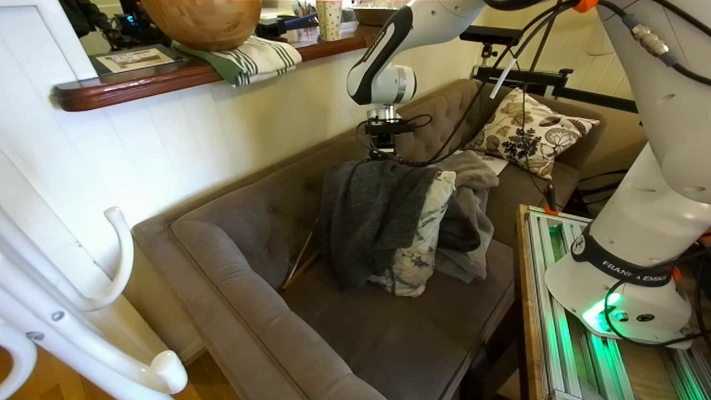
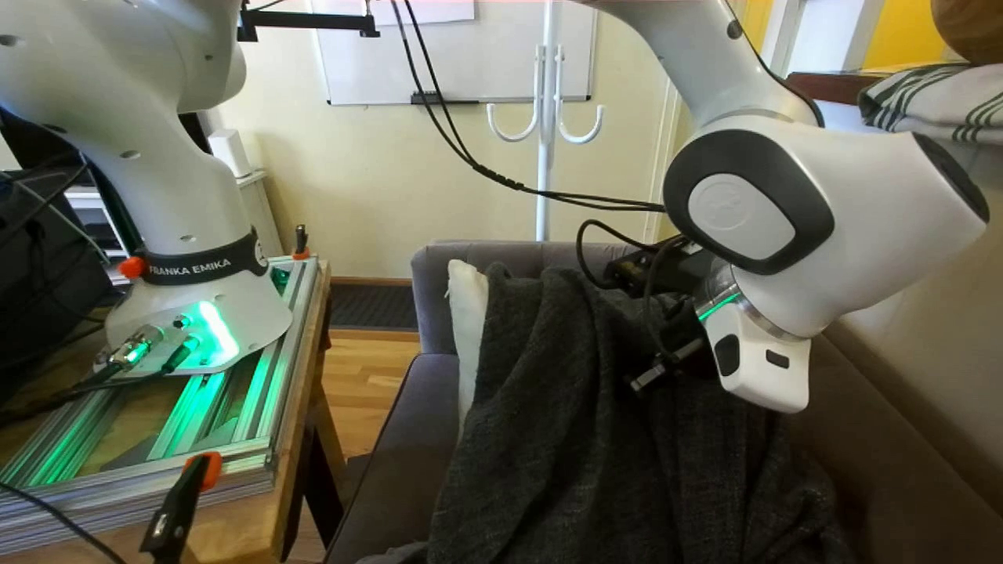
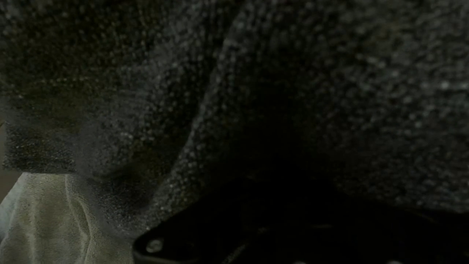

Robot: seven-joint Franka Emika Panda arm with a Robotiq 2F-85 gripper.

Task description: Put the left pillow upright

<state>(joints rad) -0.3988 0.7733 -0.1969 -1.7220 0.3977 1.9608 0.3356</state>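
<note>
Your gripper [image 1: 382, 155] hangs at dark cloth [image 1: 366, 216] draping the left pillow [image 1: 426, 240], finger state impossible to tell. Straighten it slowly, base planted.

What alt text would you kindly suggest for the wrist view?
Dark grey cloth, softly creased, fills most of this dim close-up. The black gripper spans the bottom centre and right, too shadowed to show its grip; a paler cloth shows at lower left.

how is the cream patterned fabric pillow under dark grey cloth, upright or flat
Near upright: in an exterior view, the pillow stands steeply on the taupe sofa seat.
</note>
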